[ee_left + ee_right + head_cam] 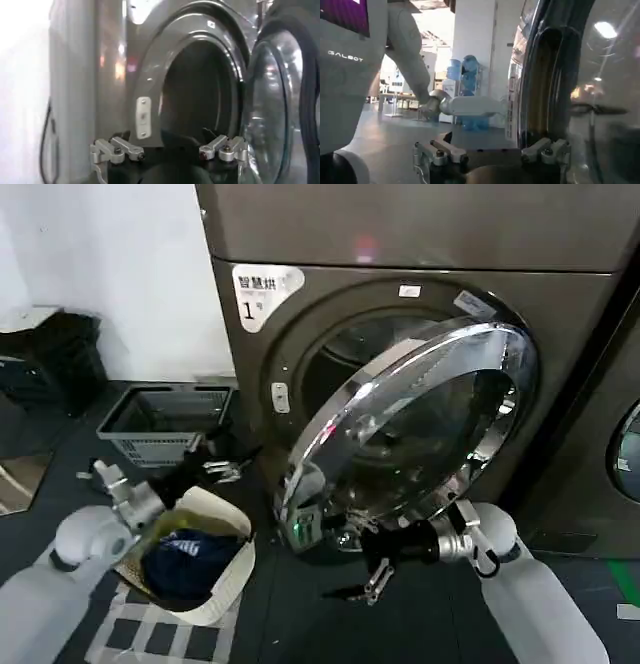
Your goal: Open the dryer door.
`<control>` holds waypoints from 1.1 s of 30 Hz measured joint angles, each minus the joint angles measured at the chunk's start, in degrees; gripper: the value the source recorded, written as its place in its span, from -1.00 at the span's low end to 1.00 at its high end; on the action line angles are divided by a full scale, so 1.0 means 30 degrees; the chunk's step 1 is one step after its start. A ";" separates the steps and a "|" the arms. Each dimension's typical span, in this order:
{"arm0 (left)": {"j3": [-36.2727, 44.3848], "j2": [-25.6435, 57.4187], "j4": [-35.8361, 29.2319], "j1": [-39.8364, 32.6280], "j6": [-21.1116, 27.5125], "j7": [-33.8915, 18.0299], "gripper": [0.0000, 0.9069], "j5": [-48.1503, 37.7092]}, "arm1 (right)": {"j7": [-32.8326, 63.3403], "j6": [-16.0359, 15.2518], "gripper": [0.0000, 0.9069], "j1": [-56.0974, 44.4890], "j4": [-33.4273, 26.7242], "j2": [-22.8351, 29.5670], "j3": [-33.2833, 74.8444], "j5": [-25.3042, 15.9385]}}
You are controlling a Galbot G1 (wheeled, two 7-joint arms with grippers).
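Observation:
The bronze-grey dryer [560, 374] carries a white label marked "1". Its dryer door [420, 434], chrome-rimmed with dark glass, stands swung partly out from the round drum opening [345, 349]. My right gripper [362, 564] is open just below the door's lower edge, touching nothing. In the right wrist view that gripper [490, 145] has the door's rim [545, 80] right beside one finger. My left gripper [232, 467] is open to the left of the door's free edge. The left wrist view has this gripper [167, 135] facing the dark drum opening [200, 95], with the door [272, 100] to one side.
A grey laundry basket [165, 424] stands on the floor left of the dryer. A pale bag with blue clothing [190, 559] sits under my left arm. A neighbouring machine [625, 449] is at the right edge. Dark crates [50, 364] stand by the far left wall.

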 joint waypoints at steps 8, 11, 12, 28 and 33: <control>0.1568 0.0001 0.0044 -0.1101 0.0000 -0.0097 1.00 0.0048 | 0.0011 0.0038 1.00 -0.0656 0.0665 -0.0303 0.0489 0.0143; 0.2043 -0.0005 0.0057 -0.1444 0.0014 -0.0100 1.00 0.0032 | 0.0020 0.0114 1.00 -0.1014 0.0855 -0.0341 0.0899 0.0231; 0.2227 -0.0008 0.0055 -0.1581 0.0032 -0.0092 1.00 0.0026 | 0.0022 0.0124 1.00 -0.1153 0.0922 -0.0347 0.1078 0.0276; 0.4205 -0.0135 -0.0029 -0.3019 0.0081 0.0089 1.00 -0.0103 | 0.0041 0.0558 1.00 -0.3667 0.1571 -0.0269 0.5304 0.0272; 0.4785 -0.0222 0.0002 -0.3406 0.0059 0.0294 1.00 -0.0117 | 0.0049 0.0742 1.00 -0.4658 0.1889 -0.0029 0.6847 0.0324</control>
